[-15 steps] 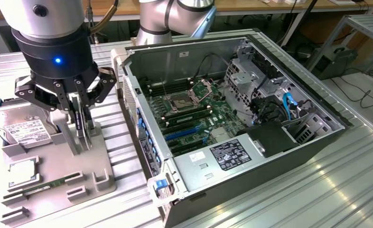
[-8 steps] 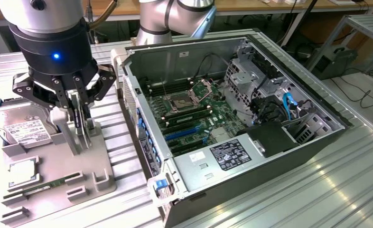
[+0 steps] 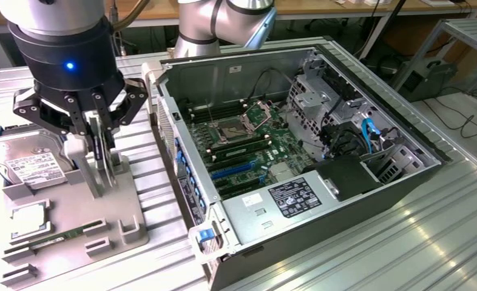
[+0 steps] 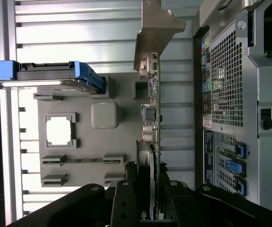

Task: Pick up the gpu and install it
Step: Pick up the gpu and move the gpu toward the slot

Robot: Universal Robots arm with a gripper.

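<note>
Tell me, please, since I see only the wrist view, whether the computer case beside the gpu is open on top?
Observer: Yes, the case lies on its side, open face up, with the motherboard exposed.
Operator: Thank you. Are any expansion slots free?
Observer: The blue slots by the case wall nearest the tray look empty.
Operator: And how does the gpu sit in the grip?
Observer: The gpu is upright in the jaws, over the grey tray, at the exterior view's left of the case.
</note>
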